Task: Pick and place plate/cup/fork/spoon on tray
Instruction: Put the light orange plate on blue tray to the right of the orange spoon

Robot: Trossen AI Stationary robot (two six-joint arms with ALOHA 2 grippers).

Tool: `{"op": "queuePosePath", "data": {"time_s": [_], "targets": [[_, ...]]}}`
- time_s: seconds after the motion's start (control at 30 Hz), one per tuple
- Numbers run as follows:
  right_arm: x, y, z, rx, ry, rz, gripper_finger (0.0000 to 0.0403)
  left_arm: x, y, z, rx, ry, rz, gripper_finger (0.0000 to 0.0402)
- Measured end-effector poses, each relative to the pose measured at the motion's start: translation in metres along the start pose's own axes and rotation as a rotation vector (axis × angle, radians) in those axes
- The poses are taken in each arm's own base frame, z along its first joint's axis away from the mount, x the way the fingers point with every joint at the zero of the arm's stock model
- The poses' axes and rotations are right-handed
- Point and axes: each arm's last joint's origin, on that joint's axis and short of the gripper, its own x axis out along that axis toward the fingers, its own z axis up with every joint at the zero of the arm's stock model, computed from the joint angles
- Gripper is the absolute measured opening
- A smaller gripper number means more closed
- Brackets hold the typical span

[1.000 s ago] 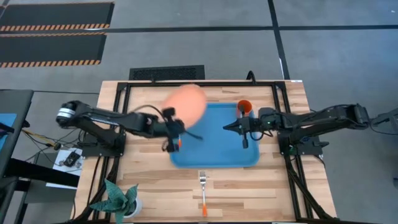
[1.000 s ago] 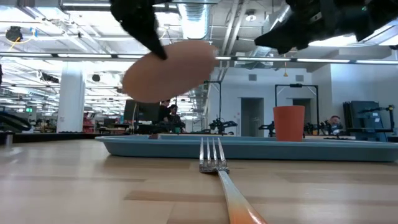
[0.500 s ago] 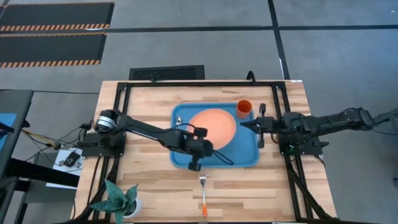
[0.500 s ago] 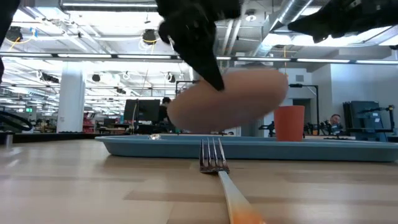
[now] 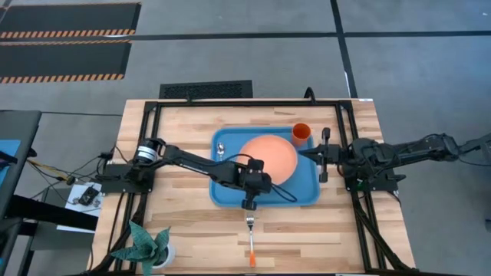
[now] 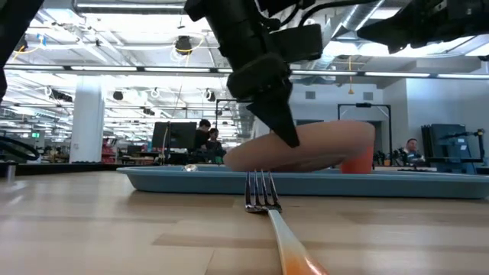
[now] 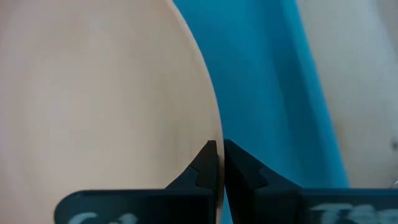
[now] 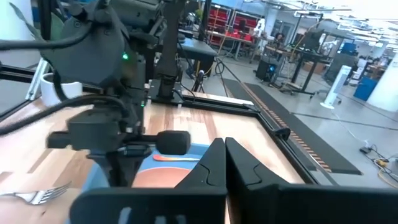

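Observation:
The salmon-orange plate is over the blue tray, tilted in the low view. My left gripper is shut on its near rim. The orange cup stands in the tray's far right corner. The spoon lies in the tray at its left side. The fork lies on the table in front of the tray, tines toward it. My right gripper is shut and empty above the tray's right rim. My left gripper pinches the plate's rim between its two fingers, on the plate's near side. The fingers slant down from above. The plate is tilted, its right side higher; the tray's rim hides whether its low side touches the tray.
A potted plant stands at the table's near left corner. Black frame rails run along the table's left, far and right sides. Bare wood lies to either side of the fork.
My left gripper has carried the plate from above the tray's far left toward the table's right and near edges and down. The plate is now low over the tray's middle, tilted. My right gripper has drawn back toward the table's right edge.

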Motion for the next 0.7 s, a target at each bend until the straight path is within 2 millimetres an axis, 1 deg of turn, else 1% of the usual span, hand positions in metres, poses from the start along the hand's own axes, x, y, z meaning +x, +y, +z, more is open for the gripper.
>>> {"op": "queuePosePath", "data": {"time_s": [0.13, 0.3, 0.43, 0.57, 0.7], "targets": [[0.0001, -0.0001, -0.0001, 0.000, 0.001, -0.003, 0.0007, 0.0004, 0.0025, 0.0024, -0.014, -0.028, -0.008, 0.0000], [0.0001, -0.0001, 0.0000, 0.000, 0.001, -0.003, 0.0007, 0.0010, 0.0038, 0.0038, -0.045, -0.052, -0.087, 0.0000], [0.0001, -0.0001, -0.0001, 0.001, 0.001, -0.003, 0.0007, 0.0035, 0.0048, 0.0030, -0.062, -0.067, -0.084, 0.0000], [0.0001, -0.0001, -0.0001, 0.003, 0.001, -0.003, 0.0007, 0.0037, 0.0062, 0.0040, -0.077, -0.083, -0.115, 0.0001], [0.0001, -0.0001, -0.0001, 0.003, 0.001, -0.003, 0.0007, 0.0038, 0.0061, 0.0042, -0.094, -0.084, -0.120, 0.0016]]}}
